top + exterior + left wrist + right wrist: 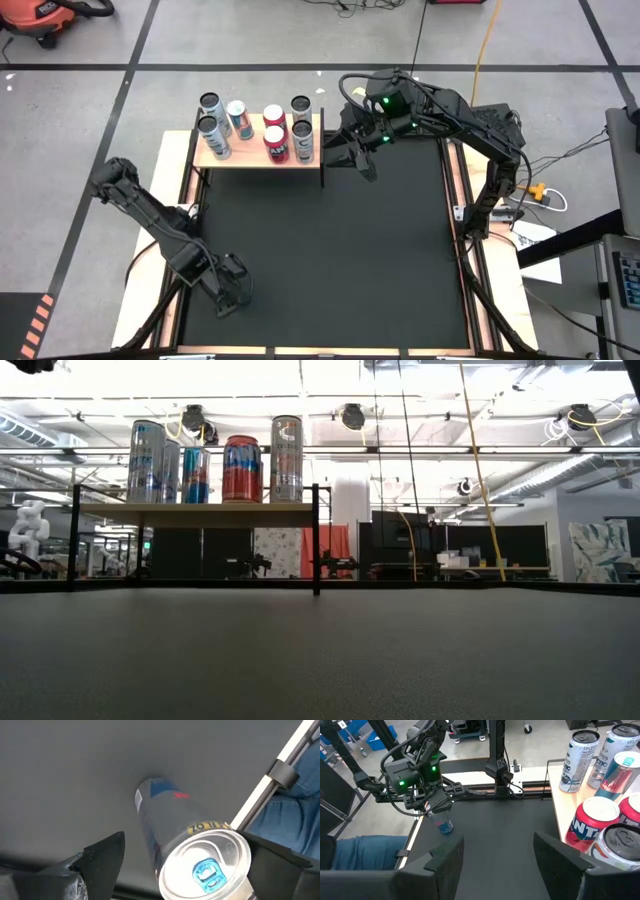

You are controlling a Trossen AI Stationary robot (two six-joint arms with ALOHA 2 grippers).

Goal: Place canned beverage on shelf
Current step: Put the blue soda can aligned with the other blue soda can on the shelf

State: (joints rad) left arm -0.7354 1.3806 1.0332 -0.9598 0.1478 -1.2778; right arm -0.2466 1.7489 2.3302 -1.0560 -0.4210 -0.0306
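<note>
A pale wooden shelf (258,155) on a thin black frame stands at the far left of the black-matted counter (330,260), carrying seven upright cans (250,128), silver and red. The left gripper (232,292) hangs low near the counter's front left, fingers spread apart around a silver-and-blue beverage can (185,842) standing upright on the mat. The right gripper (350,157) hovers just beside the shelf's right end, fingers apart, holding nothing.
</note>
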